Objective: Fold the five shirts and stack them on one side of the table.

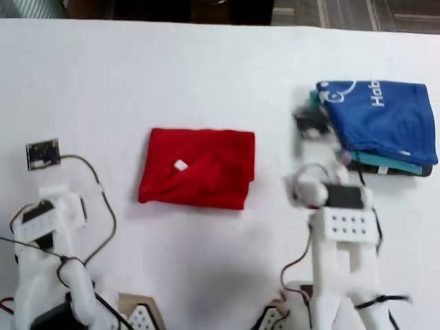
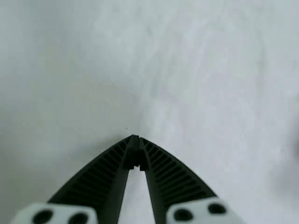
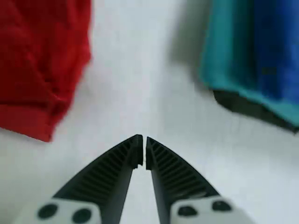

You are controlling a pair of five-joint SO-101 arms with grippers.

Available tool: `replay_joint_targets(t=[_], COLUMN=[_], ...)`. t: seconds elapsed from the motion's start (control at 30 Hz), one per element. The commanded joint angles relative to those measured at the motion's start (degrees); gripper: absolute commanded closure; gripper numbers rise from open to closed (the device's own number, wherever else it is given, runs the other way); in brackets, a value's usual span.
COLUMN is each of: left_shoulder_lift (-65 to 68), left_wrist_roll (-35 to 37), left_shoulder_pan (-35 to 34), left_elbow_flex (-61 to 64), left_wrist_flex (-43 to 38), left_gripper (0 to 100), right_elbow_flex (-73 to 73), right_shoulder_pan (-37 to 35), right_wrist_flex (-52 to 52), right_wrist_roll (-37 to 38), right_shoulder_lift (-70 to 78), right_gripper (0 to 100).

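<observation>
Your red shirt [image 1: 197, 167] lies folded, left of the blue-topped stack [image 1: 381, 124]. Your left gripper [image 2: 134, 140] and right gripper [image 3: 144, 142] are pressed together, empty.

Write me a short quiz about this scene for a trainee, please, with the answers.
1. True or false: the red shirt lies on the stack.
2. Which shirt tops the stack? A red, B blue, C yellow.
3. Fill in: the right gripper is between the red shirt and the ____.
Key: 1 false, it lies apart from it; 2 B; 3 stack.
</observation>
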Motion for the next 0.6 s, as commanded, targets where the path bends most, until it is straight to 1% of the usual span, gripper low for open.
replay_joint_targets(t=[0.0,0.13,0.2,0.27,0.33,0.4,0.57], left_shoulder_lift=[-1.5,-1.4,-1.4,-1.4,-1.4,-1.4,-1.4], left_wrist_roll=[0.4,-0.1,-0.4,-2.8,-3.5,-2.2,-1.6], left_shoulder_pan=[-0.4,2.1,3.2,3.3,3.3,3.3,3.1], left_elbow_flex=[0.0,0.5,0.9,0.9,0.9,1.0,1.1], left_wrist_flex=[-0.8,-0.9,-1.0,-1.0,-1.1,-1.9,-2.4], left_gripper=[97,97,97,97,97,97,97], right_elbow_flex=[-14.7,-24.2,-29.5,-35.3,-40.4,-44.6,-54.5], right_shoulder_pan=[-13.6,-23.3,-26.7,-29.1,-30.7,-31.6,-31.5], right_wrist_flex=[1.8,1.4,1.6,1.8,1.8,2.2,7.7], right_wrist_roll=[-2.2,-2.2,-2.2,-2.5,-2.5,-2.5,-2.5], right_shoulder_lift=[6.8,22.5,30.9,38.5,45.6,51.2,61.5], right_gripper=[97.9,97.9,97.9,97.9,97.9,97.9,97.9])
